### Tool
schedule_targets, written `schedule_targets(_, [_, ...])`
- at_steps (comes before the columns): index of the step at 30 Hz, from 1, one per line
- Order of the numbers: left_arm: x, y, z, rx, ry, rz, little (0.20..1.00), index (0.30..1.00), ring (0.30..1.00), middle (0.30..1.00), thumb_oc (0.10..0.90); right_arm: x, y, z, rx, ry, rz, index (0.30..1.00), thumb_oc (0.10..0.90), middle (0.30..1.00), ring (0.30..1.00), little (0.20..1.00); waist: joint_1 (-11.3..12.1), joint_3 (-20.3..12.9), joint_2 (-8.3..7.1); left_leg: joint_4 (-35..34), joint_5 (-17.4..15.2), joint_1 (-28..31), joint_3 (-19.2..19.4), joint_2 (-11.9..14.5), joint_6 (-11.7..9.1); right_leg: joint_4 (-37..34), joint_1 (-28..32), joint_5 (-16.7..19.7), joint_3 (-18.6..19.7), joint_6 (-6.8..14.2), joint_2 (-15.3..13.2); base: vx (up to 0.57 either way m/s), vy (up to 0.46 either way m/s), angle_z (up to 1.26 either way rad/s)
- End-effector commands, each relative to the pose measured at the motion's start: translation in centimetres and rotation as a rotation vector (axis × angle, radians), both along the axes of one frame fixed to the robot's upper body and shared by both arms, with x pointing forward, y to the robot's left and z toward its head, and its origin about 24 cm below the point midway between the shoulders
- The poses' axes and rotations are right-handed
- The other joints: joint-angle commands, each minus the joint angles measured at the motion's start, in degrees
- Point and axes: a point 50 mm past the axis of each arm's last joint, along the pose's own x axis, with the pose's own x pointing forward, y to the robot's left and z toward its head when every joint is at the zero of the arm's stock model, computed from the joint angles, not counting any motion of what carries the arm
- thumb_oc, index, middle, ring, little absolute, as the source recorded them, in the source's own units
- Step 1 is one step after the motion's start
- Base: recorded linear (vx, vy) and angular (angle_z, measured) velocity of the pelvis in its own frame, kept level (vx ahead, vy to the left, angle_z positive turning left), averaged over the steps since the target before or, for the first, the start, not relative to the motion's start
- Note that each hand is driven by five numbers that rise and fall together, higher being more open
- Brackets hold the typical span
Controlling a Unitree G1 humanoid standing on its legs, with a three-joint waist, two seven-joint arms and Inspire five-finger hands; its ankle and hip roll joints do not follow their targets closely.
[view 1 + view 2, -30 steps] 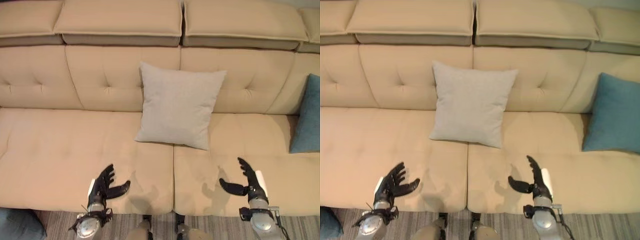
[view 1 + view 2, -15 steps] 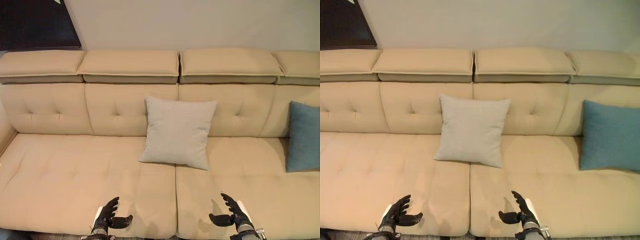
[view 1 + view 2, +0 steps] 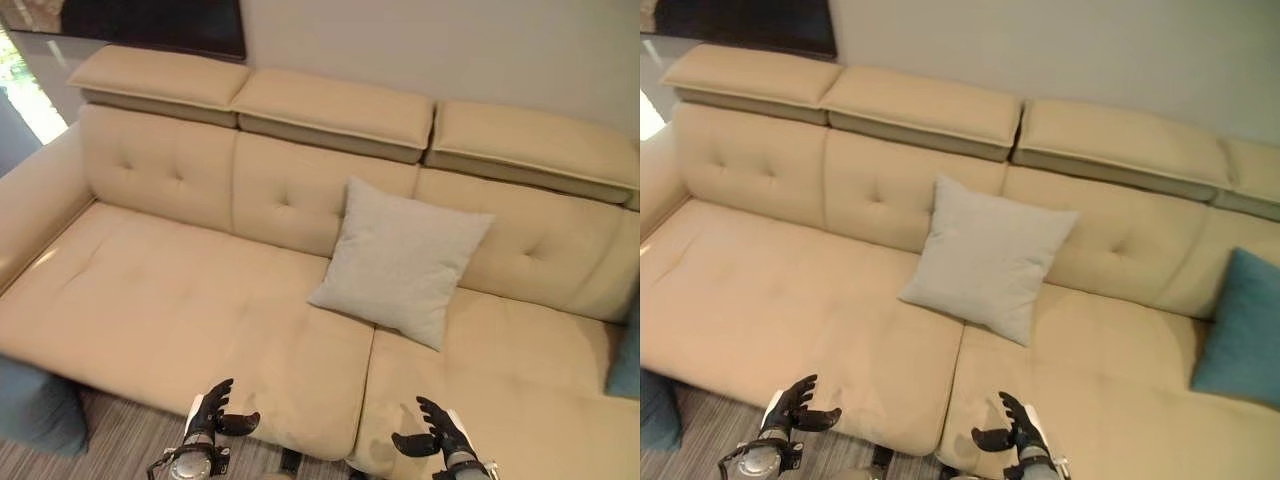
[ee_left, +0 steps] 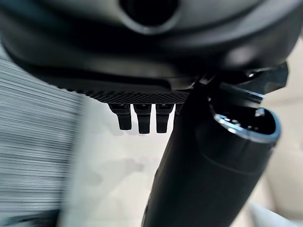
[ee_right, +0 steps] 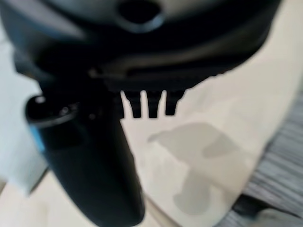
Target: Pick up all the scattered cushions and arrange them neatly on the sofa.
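View has swung left and pulled back versus a second ago: the sofa (image 3: 180, 300) now shows its left armrest and far-left seat, and the whole scene has shifted, so that is camera motion, not objects moving. Light grey cushion (image 3: 400, 260) sits where it was, propped upright against the backrest near the middle seam. Teal cushion (image 3: 1240, 330) leans at the far right end of the sofa, mostly cut off in the left eye view. A blue-grey thing (image 3: 35, 410) lies on the striped rug (image 3: 120, 445) at the near left corner, below the seat edge; likely another cushion, cannot confirm.

Left hand (image 3: 212, 415) and right hand (image 3: 432, 440) both sit low at the near seat edge, fingers spread and thumbs out, holding nothing, lower in frame than before. Wrist views show straight fingers over bare seat fabric.

Reads as a turn toward the left to search for remaining cushions; the floor item looks like the next target.
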Motion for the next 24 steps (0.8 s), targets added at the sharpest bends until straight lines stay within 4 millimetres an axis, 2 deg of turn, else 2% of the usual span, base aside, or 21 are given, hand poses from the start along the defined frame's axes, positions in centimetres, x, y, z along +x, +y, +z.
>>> schedule_targets(1, [2.6,-0.1,1.3,0.013,-0.103,-0.023,0.9,0.9,0.9,0.9,0.8,2.1,-1.7,2.4,-0.031,-0.156,-0.011,0.9,0.8,0.9,0.9,0.9,-0.4,-0.4,-2.88,3.1,-2.4,-6.5,2.6,-2.4,-1.4,-4.8,3.5,0.7,1.8,1.5,0.5,-0.27,-0.123,0.58])
schedule_targets(3, [3.0,-0.7,1.4,0.003,-0.117,-0.028,0.9,0.9,0.9,0.9,0.8,2.8,-2.2,2.9,-0.052,-0.179,-0.003,0.9,0.8,0.9,0.9,0.9,-0.5,0.6,-2.32,4.4,-1.7,-8.6,2.3,-2.7,-2.0,-5.8,2.9,1.7,0.5,1.3,1.0,-0.27,-0.1,0.64])
schedule_targets(4, [3.3,-0.9,1.4,-0.004,-0.12,-0.025,0.9,0.9,0.9,0.9,0.8,3.2,-2.4,3.2,-0.065,-0.189,-0.003,0.9,0.8,0.9,0.9,0.9,-0.9,1.2,-2.21,5.6,-2.6,-9.3,4.2,-2.7,-1.6,-5.7,2.2,2.3,-0.6,1.2,0.7,-0.29,-0.027,0.77])
schedule_targets(5, [3.3,-1.0,1.4,-0.008,-0.122,-0.022,0.9,0.9,0.9,0.9,0.8,3.1,-2.7,3.2,-0.081,-0.179,-0.001,0.9,0.8,0.9,0.9,0.9,-1.8,0.9,-2.66,7.8,-5.0,-8.7,9.0,-2.2,-0.2,-6.7,1.3,3.9,-2.8,1.7,-0.7,-0.29,-0.027,0.83])
schedule_targets(6, [3.3,-1.0,1.4,-0.008,-0.122,-0.022,0.9,0.9,0.9,0.9,0.8,3.1,-2.7,3.2,-0.081,-0.179,-0.001,0.9,0.8,0.9,0.9,0.9,-1.8,0.9,-2.65,7.8,-5.0,-8.8,9.0,-2.2,-0.2,-6.7,1.3,3.9,-2.8,1.7,-0.7,-0.32,-0.012,1.02])
schedule_targets(7, [2.9,-1.1,1.1,-0.006,-0.103,-0.032,0.9,0.9,0.9,0.9,0.8,2.9,-2.8,3.1,-0.082,-0.178,-0.015,0.9,0.8,0.9,0.9,0.9,-2.9,0.4,-3.42,11.3,-8.7,-7.2,12.8,-1.9,0.7,-7.3,0.3,5.1,-5.2,1.9,-2.5,-0.15,-0.002,0.8])
schedule_targets(8, [2.9,-1.1,1.1,-0.006,-0.103,-0.032,0.9,0.9,0.9,0.9,0.8,2.8,-2.8,3.1,-0.082,-0.177,-0.015,0.9,0.8,0.9,0.9,0.9,-3.0,0.4,-3.38,11.6,-8.9,-7.3,12.7,-1.9,0.7,-7.3,0.4,5.0,-5.3,1.9,-2.5,-0.21,-0.002,0.94])
schedule_targets(9, [2.8,-1.3,1.0,-0.006,-0.097,-0.041,0.9,0.9,0.9,0.9,0.8,2.5,-3.0,3.0,-0.08,-0.171,-0.029,0.9,0.8,0.9,0.9,0.9,-3.8,0.2,-3.73,13.1,-10.9,-6.1,14.1,-1.8,0.9,-7.8,0.2,5.6,-6.9,2.0,-3.5,-0.16,0.009,0.79])
schedule_targets(10, [2.8,-1.6,0.9,-0.006,-0.089,-0.06,0.9,0.9,0.9,0.9,0.8,2.0,-3.3,2.7,-0.074,-0.156,-0.056,0.9,0.8,0.9,0.9,0.9,-5.3,-0.3,-4.49,16.8,-14.8,-4.0,17.3,-0.8,1.4,-8.5,-0.3,6.3,-9.7,2.0,-5.2,-0.16,0.009,0.81])
schedule_targets(11, [2.8,-1.6,0.9,-0.006,-0.089,-0.06,0.9,0.9,0.9,0.9,0.8,2.0,-3.3,2.7,-0.073,-0.156,-0.056,0.9,0.8,0.9,0.9,0.9,-5.3,-0.4,-4.49,16.8,-14.8,-4.0,17.3,-0.8,1.4,-8.5,-0.3,6.3,-9.7,2.0,-5.2,-0.17,0.021,0.97])
schedule_targets(12, [3.0,-1.8,0.9,-0.007,-0.09,-0.071,0.9,0.9,0.9,0.9,0.8,1.9,-3.4,2.7,-0.073,-0.155,-0.066,0.9,0.8,0.9,0.9,0.9,-6.0,-0.4,-4.76,19.3,-16.3,-3.0,19.2,0.1,1.4,-8.8,-0.6,6.7,-11.5,2.0,-6.0,-0.12,0.064,1.14])
schedule_targets(13, [3.3,-2.1,1.1,-0.013,-0.102,-0.08,0.9,0.9,0.9,0.9,0.8,1.8,-3.5,2.6,-0.065,-0.153,-0.081,0.9,0.8,0.9,0.9,0.9,-6.9,-0.3,-4.82,21.6,-18.1,-1.2,22.0,2.1,1.1,-9.6,-0.6,7.3,-14.4,2.2,-7.2,-0.12,0.064,1.19])
schedule_targets(14, [3.3,-2.1,1.1,-0.013,-0.102,-0.08,0.9,0.9,0.9,0.9,0.8,1.8,-3.5,2.6,-0.065,-0.153,-0.081,0.9,0.8,0.9,0.9,0.9,-7.0,-0.3,-4.76,21.7,-18.2,-1.2,21.9,2.1,1.1,-9.6,-0.5,7.3,-14.5,2.2,-7.1,-0.06,0.162,1.26])
schedule_targets(15, [3.5,-2.5,1.1,-0.021,-0.104,-0.09,0.9,0.9,0.9,0.9,0.8,1.9,-3.5,2.6,-0.063,-0.149,-0.089,0.9,0.8,0.9,0.9,0.9,-7.7,-0.6,-4.3,18.8,-18.8,2.0,23.7,3.7,0.5,-10.2,-0.3,7.9,-17.0,2.8,-8.0,0.01,0.159,0.96])
schedule_targets(18, [3.3,-2.7,0.9,-0.029,-0.094,-0.089,0.9,0.9,0.9,0.9,0.8,1.9,-3.3,2.4,-0.067,-0.144,-0.085,0.9,0.8,0.9,0.9,0.9,-7.5,-1.0,-3.87,14.5,-18.2,3.6,23.1,3.0,0.1,-10.5,0.2,8.3,-18.4,3.4,-8.3,0.02,0.146,0.75])
schedule_targets(19, [3.0,-2.8,0.8,-0.033,-0.085,-0.095,0.9,0.9,0.9,0.9,0.8,2.1,-3.1,2.3,-0.062,-0.138,-0.081,0.9,0.8,0.9,0.9,0.9,-7.0,-1.4,-3.79,11.0,-17.5,4.6,21.7,2.2,0.1,-10.3,0.6,8.6,-19.4,3.9,-8.7,0.01,0.243,0.74])
schedule_targets(21, [3.1,-2.7,0.8,-0.032,-0.089,-0.095,0.9,0.9,0.9,0.9,0.8,2.4,-2.9,2.4,-0.064,-0.142,-0.07,0.9,0.8,0.9,0.9,0.9,-6.7,-1.5,-3.94,10.1,-17.0,4.4,20.8,1.5,0.3,-9.6,0.0,8.8,-19.7,4.1,-9.1,-0.01,0.163,0.48])
schedule_targets(24, [2.7,-1.8,0.7,-0.013,-0.071,-0.077,0.9,0.9,0.9,0.9,0.8,3.6,-2.0,2.6,-0.075,-0.151,-0.017,0.9,0.8,0.9,0.9,0.9,-4.7,-0.8,-3.92,7.6,-16.9,5.2,18.2,-0.1,1.5,-6.2,-1.2,8.3,-19.8,4.8,-10.3,-0.07,0.171,0.54])
